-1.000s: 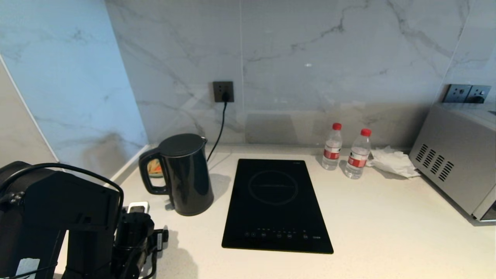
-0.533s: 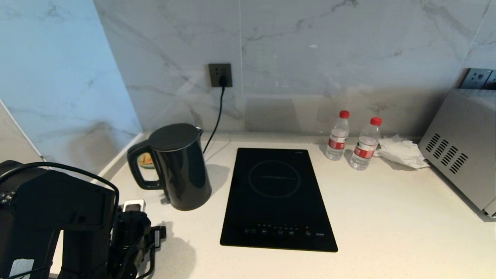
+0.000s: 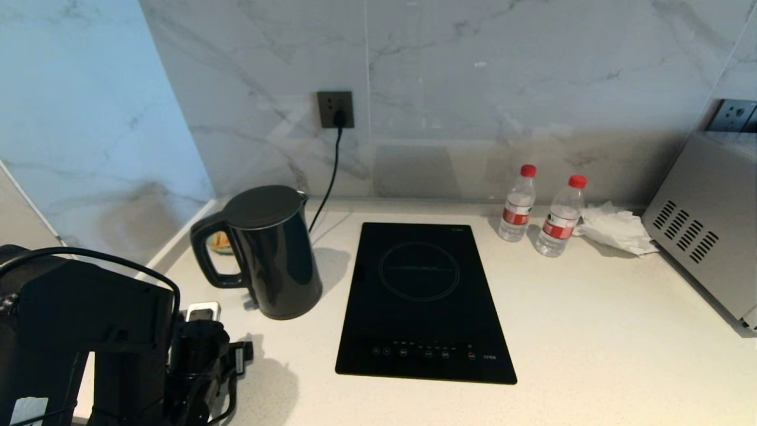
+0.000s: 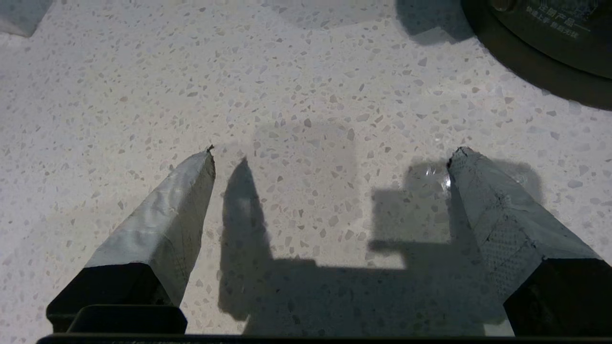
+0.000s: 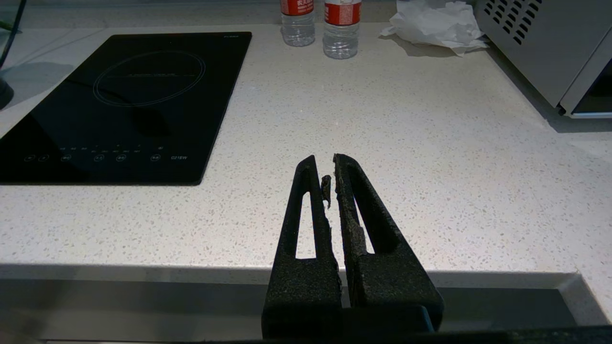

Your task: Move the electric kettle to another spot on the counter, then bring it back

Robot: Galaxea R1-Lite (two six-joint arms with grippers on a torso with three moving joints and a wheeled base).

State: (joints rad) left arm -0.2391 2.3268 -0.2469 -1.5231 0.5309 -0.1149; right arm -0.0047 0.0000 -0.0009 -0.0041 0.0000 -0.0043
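Kettle [image 3: 269, 248] stands untouched at the counter's [image 3: 591, 331] far left, beside the hob [image 3: 423, 302], handle toward the left arm. The first step, the approach, looks underway. Left pincer [image 4: 330, 153] hovers near the counter, fingers wide apart; next it needs to reach the handle. Right pincer [image 5: 333, 160] is together, parked at the near edge.

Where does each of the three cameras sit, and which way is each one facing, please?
Head view: high, looking down at the counter, electric kettle, induction hob; left arm shows.
Left wrist view: behind the open left gripper, facing down at bare counter; a round black edge shows.
Right wrist view: at the counter's front edge behind the shut right gripper, facing the wall.
Head and right wrist views share the hob and two water bottles.
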